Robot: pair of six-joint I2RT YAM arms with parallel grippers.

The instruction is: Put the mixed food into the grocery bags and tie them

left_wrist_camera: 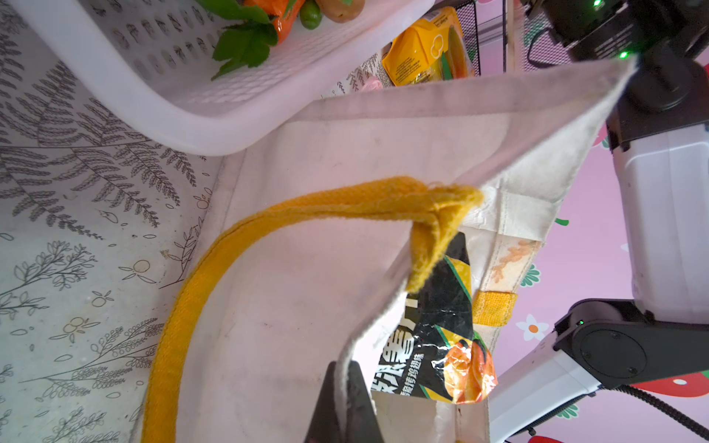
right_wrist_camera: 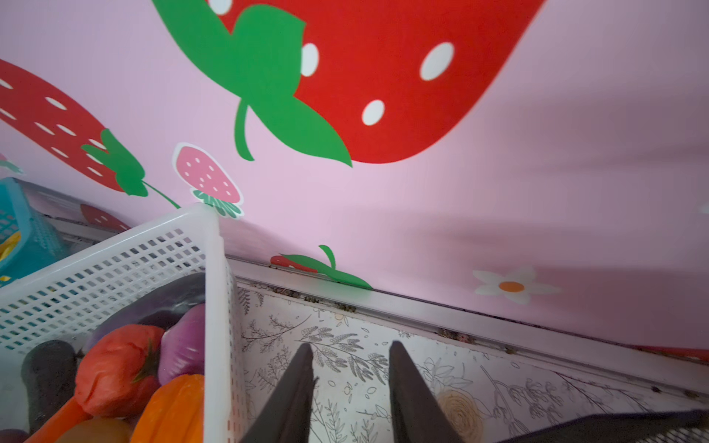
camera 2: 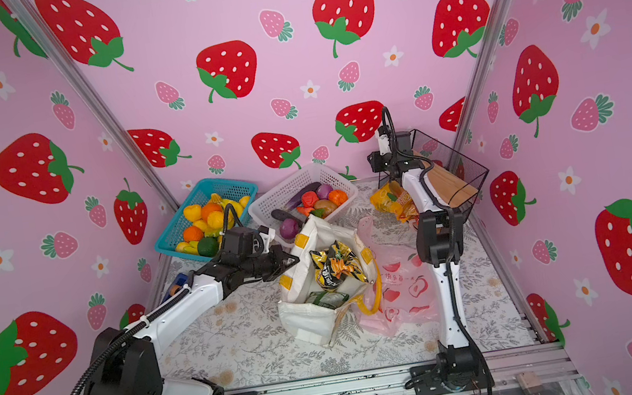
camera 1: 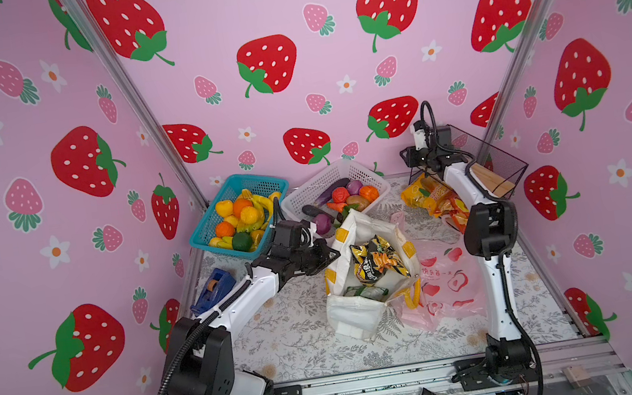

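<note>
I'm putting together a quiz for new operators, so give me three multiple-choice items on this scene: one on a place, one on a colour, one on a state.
1. Where is the black-and-yellow snack packet?
A) in the blue basket
B) in the tote
C) on the pink bag

2. What colour are the tote's handles?
A) red
B) blue
C) yellow

3. How is the left gripper?
A) shut on the tote's rim
B) open over the table
C) shut on a carrot

Answers:
1 B: in both top views the packet sticks up out of the tote's open mouth.
2 C: the left wrist view shows a yellow strap sewn to the rim.
3 A: in the left wrist view it pinches the rim's fabric.
</note>
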